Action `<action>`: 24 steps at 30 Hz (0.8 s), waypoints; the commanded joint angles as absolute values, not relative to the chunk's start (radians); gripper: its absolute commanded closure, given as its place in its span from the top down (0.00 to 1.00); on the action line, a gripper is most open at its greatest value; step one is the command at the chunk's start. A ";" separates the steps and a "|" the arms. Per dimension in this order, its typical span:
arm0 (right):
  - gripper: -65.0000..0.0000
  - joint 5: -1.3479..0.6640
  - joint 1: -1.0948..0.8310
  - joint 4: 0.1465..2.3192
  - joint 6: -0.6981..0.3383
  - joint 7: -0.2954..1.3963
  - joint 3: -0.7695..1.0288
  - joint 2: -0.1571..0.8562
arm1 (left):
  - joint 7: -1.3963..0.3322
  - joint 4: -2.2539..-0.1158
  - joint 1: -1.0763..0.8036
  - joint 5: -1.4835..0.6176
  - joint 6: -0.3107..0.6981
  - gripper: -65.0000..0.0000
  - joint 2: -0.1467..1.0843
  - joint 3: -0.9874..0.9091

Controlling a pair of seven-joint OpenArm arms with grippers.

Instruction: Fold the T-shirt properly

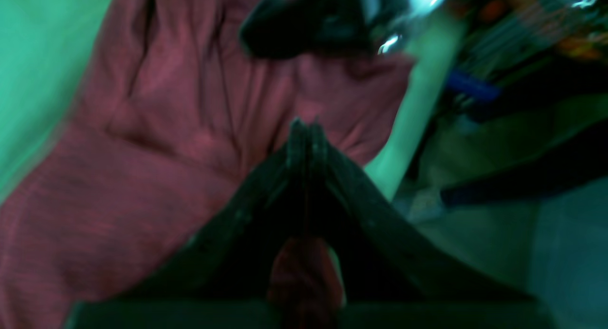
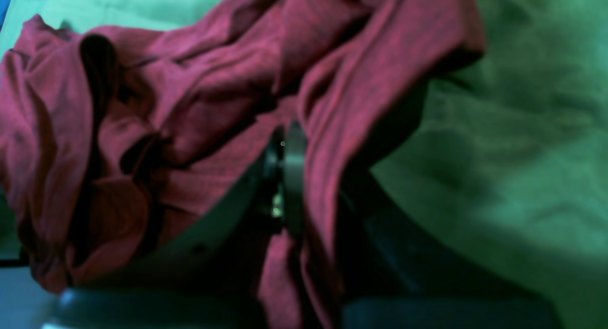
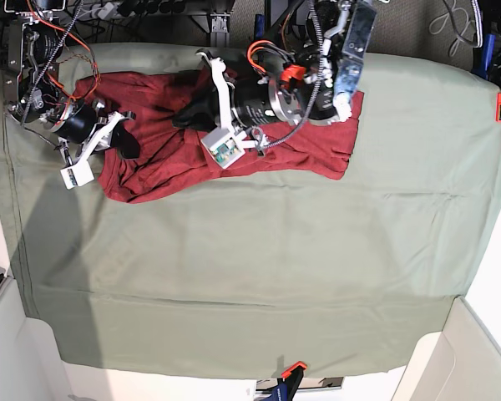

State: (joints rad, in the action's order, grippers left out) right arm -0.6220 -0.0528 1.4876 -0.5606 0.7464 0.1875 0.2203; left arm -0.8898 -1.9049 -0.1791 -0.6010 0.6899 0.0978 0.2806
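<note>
The sage-green table cloth (image 3: 250, 276) covers the table; orange clamps (image 3: 293, 368) pin its edges at bottom centre and far right. Both arms overlie the garment in the base view, hiding part of it. No legible writing. The T-shirt (image 3: 159, 159), dark red and heathered, lies bunched at upper left. The right gripper (image 2: 289, 177) pinches a fold of it. The left gripper (image 1: 306, 139) has fingertips together over the fabric; whether it grips cloth cannot be told.
</note>
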 commanded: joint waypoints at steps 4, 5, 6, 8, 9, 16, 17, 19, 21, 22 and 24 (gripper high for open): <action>0.00 -0.637 -0.039 1.525 -0.566 0.722 0.294 0.235 | -0.879 -2.026 -0.242 -0.670 0.698 0.00 0.177 0.190; 0.00 -0.639 -0.039 1.525 -0.566 0.722 0.321 0.239 | -0.880 -2.046 -0.257 -0.677 0.698 0.00 0.195 0.162; 0.00 -0.640 -0.039 1.525 -0.570 0.722 0.344 0.245 | -0.880 -2.059 -0.268 -0.689 0.698 0.00 0.212 0.133; 0.00 -0.639 -0.039 1.525 -0.574 0.721 0.371 0.266 | -0.881 -2.069 -0.275 -0.719 0.698 0.00 0.242 0.076; 0.00 -0.639 -0.039 1.525 -0.574 0.721 0.374 0.279 | -0.884 -2.069 -0.275 -0.733 0.698 0.00 0.255 0.052; 0.00 -0.637 -0.031 1.525 -0.572 0.704 0.374 0.384 | -0.910 -2.069 -0.299 -0.775 0.698 0.00 0.292 -0.084; 0.00 -0.638 -0.022 1.525 -0.572 0.709 0.374 0.386 | -0.911 -2.069 -0.300 -0.775 0.698 0.00 0.292 -0.098; 0.00 -0.692 -0.010 1.526 -0.573 0.728 0.374 0.385 | -0.913 -2.069 -0.303 -0.775 0.698 0.00 0.292 -0.120; 0.00 -0.775 -0.009 1.537 -0.574 0.768 0.374 0.378 | -0.914 -2.069 -0.315 -0.773 0.698 0.00 0.292 -0.131; 0.00 -0.799 -0.009 1.550 -0.575 0.787 0.374 0.366 | -0.914 -2.067 -0.320 -0.773 0.698 0.00 0.292 -0.134; 0.00 -0.833 -0.009 1.582 -0.581 0.805 0.370 0.328 | -0.915 -2.061 -0.321 -0.756 0.698 0.00 0.299 -0.137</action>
State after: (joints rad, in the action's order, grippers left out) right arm -0.8024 -0.0231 1.5635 -0.5659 0.8249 0.3664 0.3168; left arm -0.9356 -2.0476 -0.3325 -0.7387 0.6895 0.2878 -0.1322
